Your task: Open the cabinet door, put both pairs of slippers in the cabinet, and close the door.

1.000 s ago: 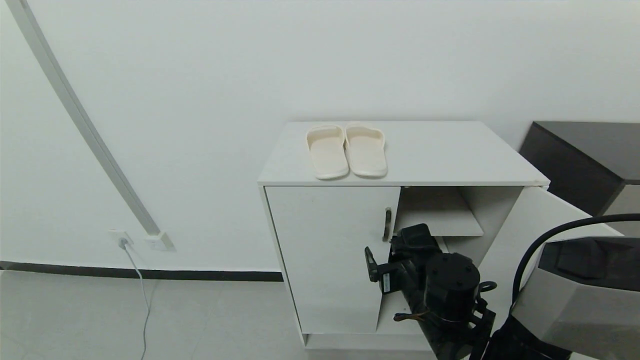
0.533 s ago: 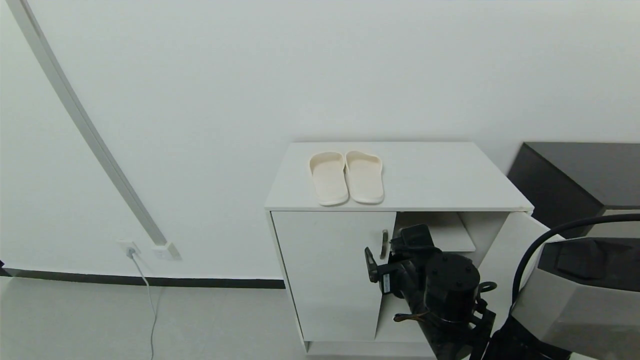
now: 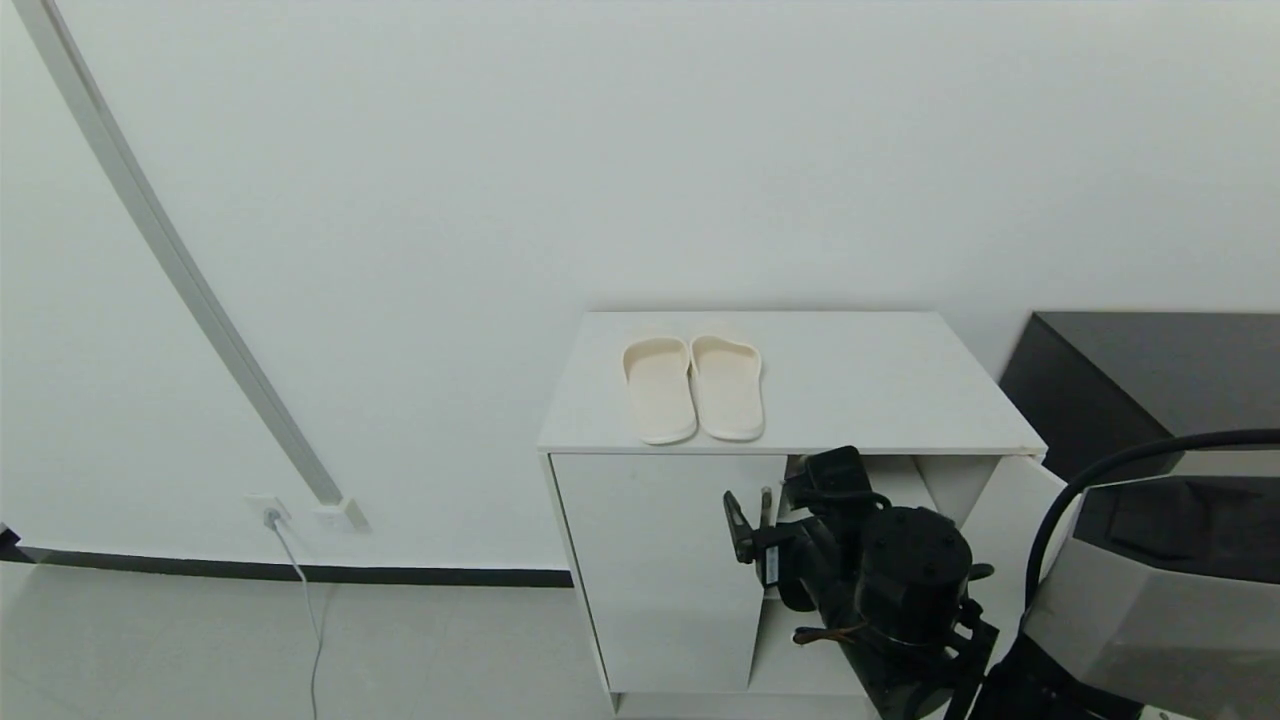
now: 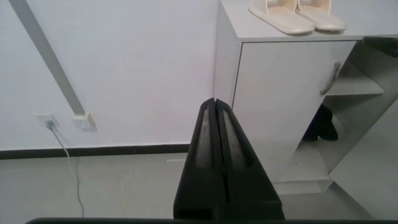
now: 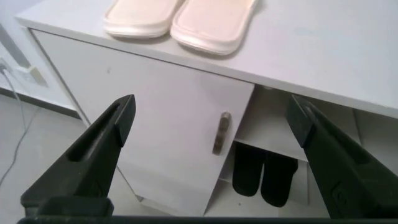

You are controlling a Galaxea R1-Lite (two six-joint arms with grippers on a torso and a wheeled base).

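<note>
A white cabinet [image 3: 850,380] stands against the wall with a cream pair of slippers [image 3: 693,388] side by side on its top, also in the wrist views [image 4: 297,14] [image 5: 181,17]. Its left door [image 3: 660,570] is shut, with a metal handle [image 5: 219,133]. The right door [image 3: 1015,520] is swung open. A black pair of slippers [image 5: 261,177] [image 4: 321,124] stands on the cabinet's bottom. My right gripper [image 3: 770,515] [image 5: 211,162] is open, held in front of the handle and apart from it. My left gripper [image 4: 215,102] is shut on nothing, some way back from the cabinet's left side.
A dark low cabinet [image 3: 1150,390] stands right of the white one. A wall socket with a hanging cable [image 3: 272,518] and a slanted grey trunking [image 3: 180,270] are on the left. Bare floor [image 3: 300,650] lies left of the cabinet. A shelf [image 5: 273,134] divides the open compartment.
The whole head picture has shifted: the cabinet now sits lower and looks a little smaller, so the camera has moved. The right arm keeps almost the same place in the picture.
</note>
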